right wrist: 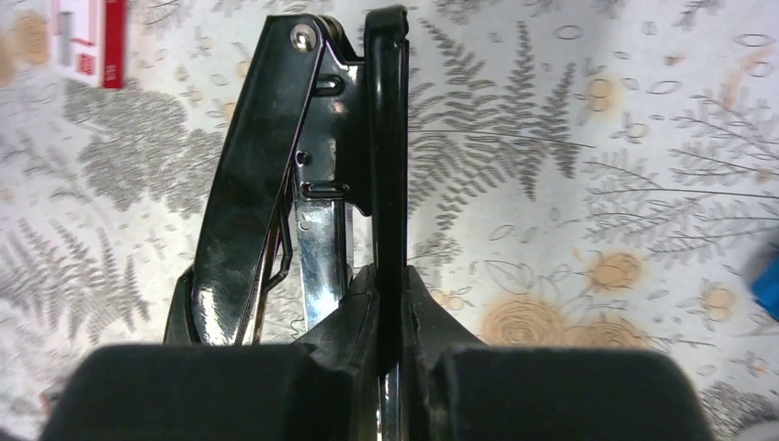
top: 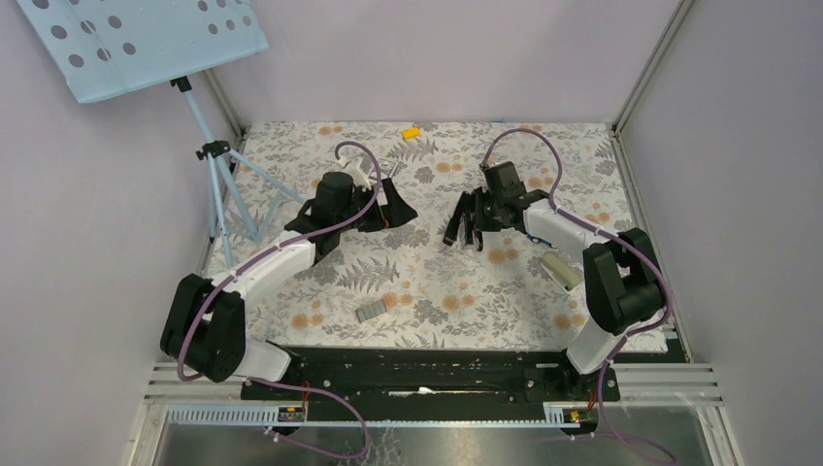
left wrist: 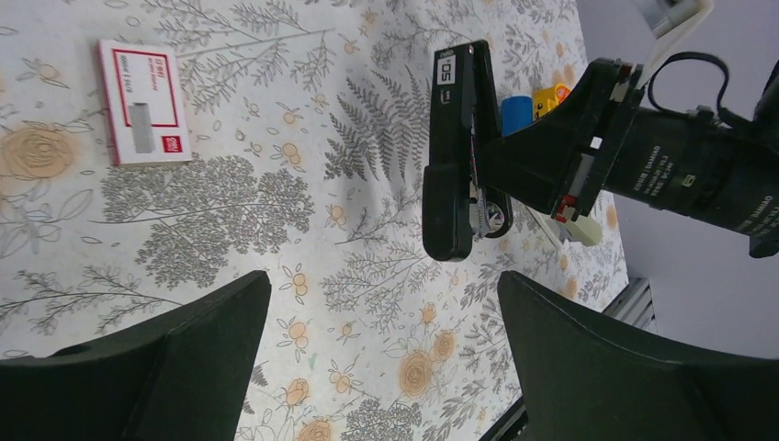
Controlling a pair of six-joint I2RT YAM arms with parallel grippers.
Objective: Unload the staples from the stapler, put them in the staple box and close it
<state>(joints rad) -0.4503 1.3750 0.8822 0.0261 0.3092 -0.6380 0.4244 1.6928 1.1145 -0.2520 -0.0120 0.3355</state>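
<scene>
Gripping the stapler [right wrist: 248, 184] — our right gripper [right wrist: 390, 289] pinches one black arm.
We see its hinged arms gape, silvery channel showing; our left gripper [left wrist: 384, 299] stands spread wide, apart from it.

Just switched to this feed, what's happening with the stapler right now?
The right gripper is shut on one black arm of the stapler, which is hinged open so its silvery inner channel shows. The left gripper hangs wide open a little to the stapler's left, touching nothing. Whether any staples are in the channel is too hard to tell from these views.
</scene>
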